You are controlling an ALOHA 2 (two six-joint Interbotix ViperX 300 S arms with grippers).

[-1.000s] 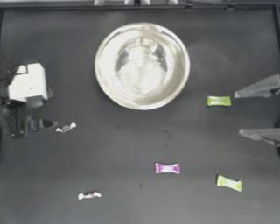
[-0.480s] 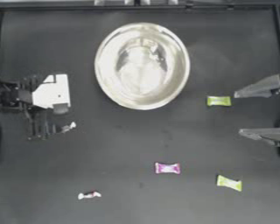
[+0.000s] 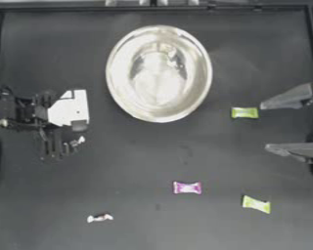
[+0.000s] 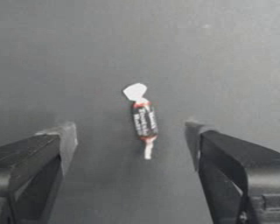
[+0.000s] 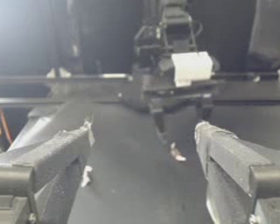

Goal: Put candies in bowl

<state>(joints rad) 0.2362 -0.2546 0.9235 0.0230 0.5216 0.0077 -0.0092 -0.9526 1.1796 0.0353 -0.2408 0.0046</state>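
Left pincer (image 4: 131,131) gapes around a dark candy with white ends (image 4: 142,120); nearby table (image 3: 133,161) bare, bowl (image 3: 158,73) apart.

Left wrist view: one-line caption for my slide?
Open left pincer poised over a dark-wrapped candy lying on the dark table, not yet gripped.

Under me lies a candy on a dark table (image 3: 152,161), matte and faintly scuffed.
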